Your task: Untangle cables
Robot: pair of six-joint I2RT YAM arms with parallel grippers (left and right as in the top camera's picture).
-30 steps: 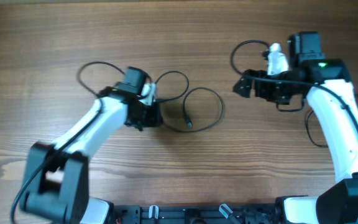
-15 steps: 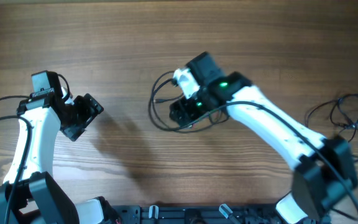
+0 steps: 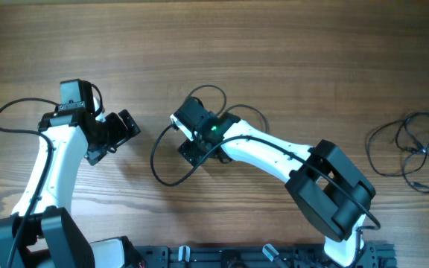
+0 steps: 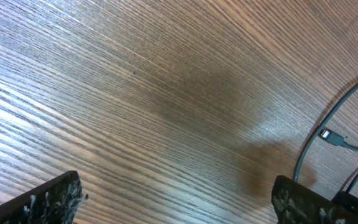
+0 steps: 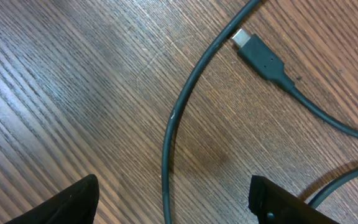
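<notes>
Left gripper (image 4: 176, 202): fully spread, empty. Right gripper (image 5: 176, 199): spread, straddling a cable (image 5: 168, 134), not gripping it. The plug (image 5: 263, 59) tip points upper-left.

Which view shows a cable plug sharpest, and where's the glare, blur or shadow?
Right wrist: the plug and its cable are crisp; the dark fingertips at the bottom edge are soft. Left wrist: pale sheen on the table lower left, a diffuse shadow mid-frame, a small plug far right. Overhead: even light, no glare, soft shadows beside the arms.
</notes>
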